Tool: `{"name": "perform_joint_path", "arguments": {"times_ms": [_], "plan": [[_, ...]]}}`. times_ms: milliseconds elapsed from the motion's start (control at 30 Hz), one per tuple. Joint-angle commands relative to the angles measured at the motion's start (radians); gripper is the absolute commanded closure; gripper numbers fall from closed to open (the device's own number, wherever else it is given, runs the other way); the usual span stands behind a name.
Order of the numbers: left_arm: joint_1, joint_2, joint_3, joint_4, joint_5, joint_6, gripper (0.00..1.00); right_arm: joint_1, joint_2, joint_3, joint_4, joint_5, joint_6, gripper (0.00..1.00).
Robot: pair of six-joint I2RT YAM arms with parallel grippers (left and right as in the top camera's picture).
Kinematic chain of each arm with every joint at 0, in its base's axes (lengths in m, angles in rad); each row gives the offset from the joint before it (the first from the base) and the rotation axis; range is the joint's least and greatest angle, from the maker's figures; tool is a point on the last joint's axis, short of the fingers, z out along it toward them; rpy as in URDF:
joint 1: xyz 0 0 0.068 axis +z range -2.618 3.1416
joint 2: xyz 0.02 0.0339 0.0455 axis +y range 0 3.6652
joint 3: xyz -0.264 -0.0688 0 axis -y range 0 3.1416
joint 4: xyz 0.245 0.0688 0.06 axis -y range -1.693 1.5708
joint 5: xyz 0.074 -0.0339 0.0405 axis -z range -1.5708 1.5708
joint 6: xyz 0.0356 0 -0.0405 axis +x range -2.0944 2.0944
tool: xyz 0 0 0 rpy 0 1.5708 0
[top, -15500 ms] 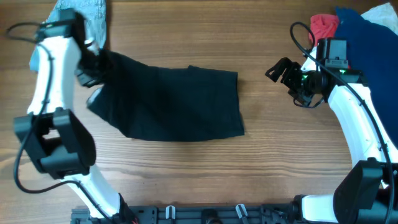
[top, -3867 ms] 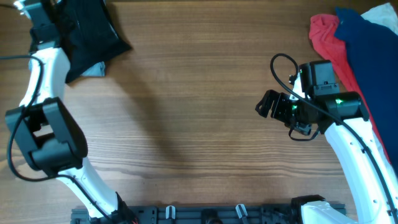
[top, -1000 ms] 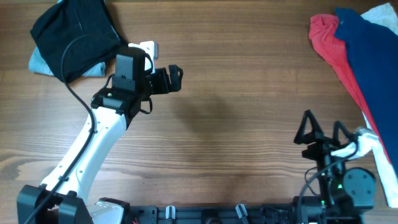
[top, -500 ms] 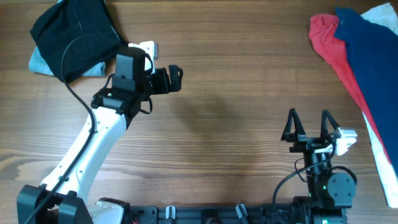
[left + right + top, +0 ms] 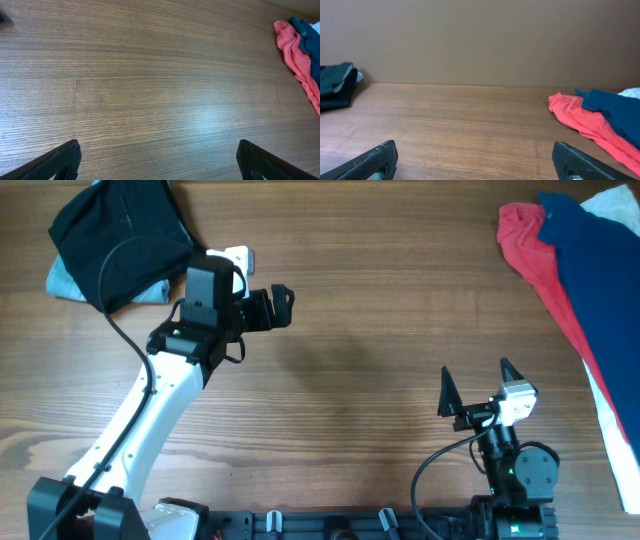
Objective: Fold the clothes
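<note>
overhead: black clothes lying folded at far left corner of desk, atop pale denim. left fingers and right fingers both spread wide, holding nothing. folding seemingly finished; next, probably reaching for red garment at desk's far right corner.

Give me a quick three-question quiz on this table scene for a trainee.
1. True or false: the plain black fabric garment lies at the table's far left corner, touched by neither gripper.
2. The left gripper is: A) open and empty, B) shut on the black garment, C) out of view.
3. Name the colour of the crumpled cloth garment that the navy-blue cloth garment partly overlaps.
Key: 1 true; 2 A; 3 red.
</note>
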Motion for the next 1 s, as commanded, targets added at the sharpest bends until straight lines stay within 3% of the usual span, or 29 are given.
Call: {"name": "perform_joint_path", "arguments": {"times_ms": [0, 467, 700, 967], "plan": [[0.0, -0.004, -0.005, 0.003, 0.005, 0.002, 0.0, -0.005, -0.014, -0.001, 0.003, -0.03, -0.044, 0.0], [0.0, -0.004, -0.005, 0.003, 0.005, 0.002, 0.0, -0.005, -0.014, -0.001, 0.003, -0.03, -0.044, 0.0], [-0.001, -0.006, -0.007, -0.117, -0.044, 0.009, 0.0, -0.005, -0.014, -0.001, 0.002, -0.03, -0.044, 0.0], [-0.029, -0.199, -0.225, 0.101, -0.101, 0.009, 0.0, -0.005, -0.014, -0.001, 0.003, -0.03, -0.044, 0.0]]}}
